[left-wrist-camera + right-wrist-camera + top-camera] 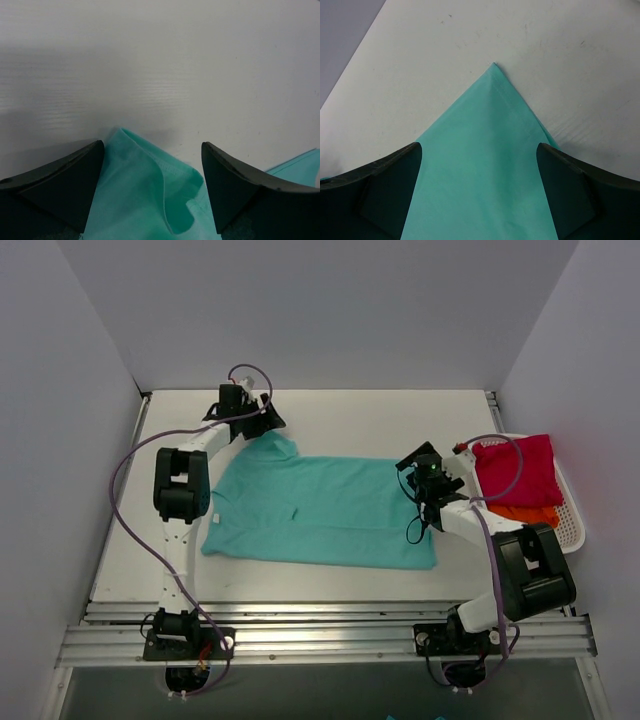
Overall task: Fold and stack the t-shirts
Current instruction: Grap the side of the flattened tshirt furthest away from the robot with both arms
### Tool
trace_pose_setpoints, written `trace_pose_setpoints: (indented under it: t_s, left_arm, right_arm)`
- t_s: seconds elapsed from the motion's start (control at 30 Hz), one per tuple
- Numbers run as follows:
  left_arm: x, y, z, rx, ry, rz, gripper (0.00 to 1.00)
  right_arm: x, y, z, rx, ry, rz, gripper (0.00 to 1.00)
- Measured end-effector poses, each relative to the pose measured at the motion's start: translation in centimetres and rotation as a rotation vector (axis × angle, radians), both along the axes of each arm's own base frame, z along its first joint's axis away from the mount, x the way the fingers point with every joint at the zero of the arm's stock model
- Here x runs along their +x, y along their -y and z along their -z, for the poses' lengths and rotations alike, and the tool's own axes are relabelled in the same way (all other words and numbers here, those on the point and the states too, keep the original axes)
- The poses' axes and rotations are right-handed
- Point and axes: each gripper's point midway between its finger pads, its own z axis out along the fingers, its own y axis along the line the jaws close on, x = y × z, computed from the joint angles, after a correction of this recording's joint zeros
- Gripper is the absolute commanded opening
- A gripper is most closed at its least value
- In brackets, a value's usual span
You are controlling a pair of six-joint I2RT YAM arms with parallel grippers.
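The teal t-shirt (320, 510) lies spread flat on the table. My left gripper (266, 426) is open over its far left sleeve; in the left wrist view (152, 187) the folded sleeve tip (145, 190) lies between the two black fingers (60, 185). My right gripper (413, 464) is open over the tee's far right corner; in the right wrist view (480, 192) the pointed corner (492, 125) lies between the fingers (580, 195). A magenta tee (515, 472) rests on an orange tee (528, 513) in the basket.
A white slotted basket (573, 528) stands at the right edge of the table, next to the right arm. Grey walls close in the table on the left, back and right. A metal rail (320, 630) runs along the near edge.
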Motion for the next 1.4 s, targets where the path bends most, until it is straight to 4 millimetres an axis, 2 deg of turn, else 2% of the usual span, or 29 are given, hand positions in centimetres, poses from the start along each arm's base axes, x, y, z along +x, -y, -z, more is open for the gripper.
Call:
trace_pose_setpoints:
  t_s: [0.07,0.17,0.37,0.4,0.47,0.5,0.6,0.8,0.97,1.2,1.4]
  left_arm:
    - [0.0,0.0,0.3,0.003,-0.006,-0.005,0.74]
    - [0.0,-0.6,0.6,0.014,-0.02,-0.023,0.66]
    - [-0.2,-1.6,1.3,0.046,-0.046,-0.058,0.43]
    - [-0.2,-1.6,1.4,0.049,-0.05,-0.061,0.34]
    - [-0.3,-1.9,1.7,0.058,-0.062,-0.071,0.25]
    - [-0.4,-2.0,1.8,0.062,-0.069,-0.075,0.11]
    - [-0.5,-2.3,2.1,0.071,-0.081,-0.086,0.03]
    - [-0.4,-3.0,2.2,0.087,-0.093,-0.115,0.02]
    - [-0.1,-4.8,2.2,0.078,-0.09,-0.165,0.02]
    - [-0.4,-6.8,2.2,0.072,-0.095,-0.208,0.02]
    - [-0.4,-7.0,2.2,0.061,-0.085,-0.218,0.02]
  right_arm:
    - [0.0,0.2,-0.2,-0.001,0.004,0.004,0.94]
    - [0.0,0.3,-0.5,0.001,0.012,0.006,0.94]
    - [0.0,0.3,-0.8,0.002,0.019,0.006,0.94]
    - [0.0,0.3,-0.7,0.002,0.018,0.006,0.94]
    - [0.0,0.3,-0.7,0.001,0.016,0.006,0.94]
    - [-0.1,0.4,-0.6,0.0,0.014,0.006,0.94]
    - [-0.1,0.4,-0.6,-0.002,0.012,0.006,0.94]
    - [0.2,1.4,-0.5,-0.02,0.001,0.014,0.97]
    - [3.8,2.3,0.3,-0.013,-0.042,0.001,0.98]
    - [5.9,1.4,5.3,0.023,-0.15,-0.064,0.98]
    - [8.0,0.3,4.9,0.048,-0.096,-0.098,0.96]
